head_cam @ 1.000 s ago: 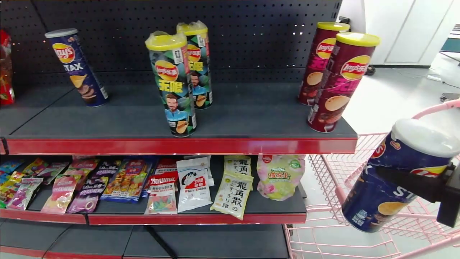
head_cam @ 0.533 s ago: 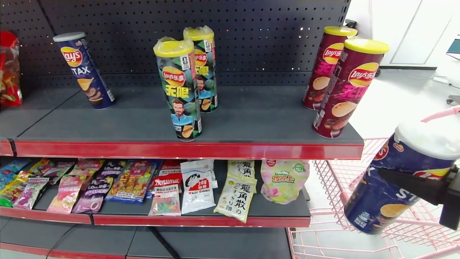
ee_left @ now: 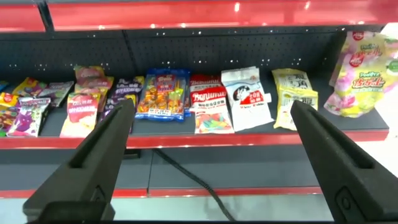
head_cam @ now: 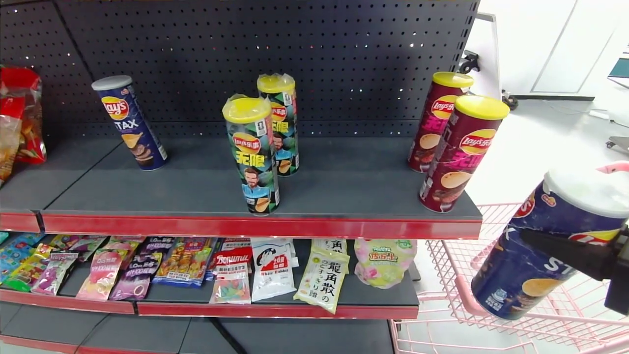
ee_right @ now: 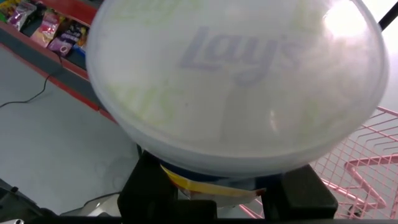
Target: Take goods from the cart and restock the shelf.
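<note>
Left gripper [ee_left: 212, 107]: jaws spread wide with nothing between them, facing the lower shelf [ee_left: 249, 138] and its row of snack bags [ee_left: 163, 94].

Upper shelf [head_cam: 260, 227], from the left end:
- Red bags [head_cam: 22, 118] at the far edge.
- One blue can [head_cam: 130, 123] with a grey lid, standing near the back panel.
- Two green cans with yellow lids, mid-shelf; the front one [head_cam: 251, 155] stands near the red lip, the rear one [head_cam: 280, 125] just behind it.
- Two maroon cans with yellow lids at the right end, front [head_cam: 459, 152] and rear [head_cam: 437, 120], close together.

Pink cart [head_cam: 462, 290]: positioned right of the shelf.

Right gripper [head_cam: 575, 253]: clamped on a second blue can [head_cam: 521, 265] (white lid, tilted), held above the cart, well clear of the upper shelf.
</note>
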You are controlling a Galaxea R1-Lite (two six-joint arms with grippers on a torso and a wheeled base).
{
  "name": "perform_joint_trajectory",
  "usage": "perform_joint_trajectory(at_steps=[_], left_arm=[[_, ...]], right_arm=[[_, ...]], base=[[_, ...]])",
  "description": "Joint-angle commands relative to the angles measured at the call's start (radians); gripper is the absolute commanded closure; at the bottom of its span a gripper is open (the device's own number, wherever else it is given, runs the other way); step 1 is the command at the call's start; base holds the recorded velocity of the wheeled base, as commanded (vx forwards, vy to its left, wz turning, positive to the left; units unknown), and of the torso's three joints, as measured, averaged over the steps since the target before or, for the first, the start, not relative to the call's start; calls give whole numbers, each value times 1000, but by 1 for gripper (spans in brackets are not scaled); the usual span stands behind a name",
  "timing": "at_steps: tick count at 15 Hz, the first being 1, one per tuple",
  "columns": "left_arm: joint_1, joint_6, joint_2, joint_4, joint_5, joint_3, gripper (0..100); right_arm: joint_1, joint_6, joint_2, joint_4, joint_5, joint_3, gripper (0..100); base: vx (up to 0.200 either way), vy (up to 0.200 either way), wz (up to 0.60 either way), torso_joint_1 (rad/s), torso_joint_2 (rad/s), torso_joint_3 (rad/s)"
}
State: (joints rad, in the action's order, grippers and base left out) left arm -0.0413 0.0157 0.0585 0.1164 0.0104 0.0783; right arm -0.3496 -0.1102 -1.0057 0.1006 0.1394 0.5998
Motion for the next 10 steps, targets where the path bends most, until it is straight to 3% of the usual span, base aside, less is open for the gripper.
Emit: perform_joint_trajectory(at_steps=[1, 5, 10], left_arm=[[0, 1, 1, 0, 0, 0, 0], [0, 1, 1, 0, 0, 0, 0], [-2, 0, 1, 0, 0, 0, 0]], right_arm=[[0, 1, 3, 1, 0, 0, 100], [1, 1, 4, 2, 0, -8, 100], [1, 1, 16, 2, 0, -26, 100]], base=[[0, 0, 0, 154, -393, -237], [0, 0, 0, 156, -376, -223], [0, 0, 0, 20, -50, -23]])
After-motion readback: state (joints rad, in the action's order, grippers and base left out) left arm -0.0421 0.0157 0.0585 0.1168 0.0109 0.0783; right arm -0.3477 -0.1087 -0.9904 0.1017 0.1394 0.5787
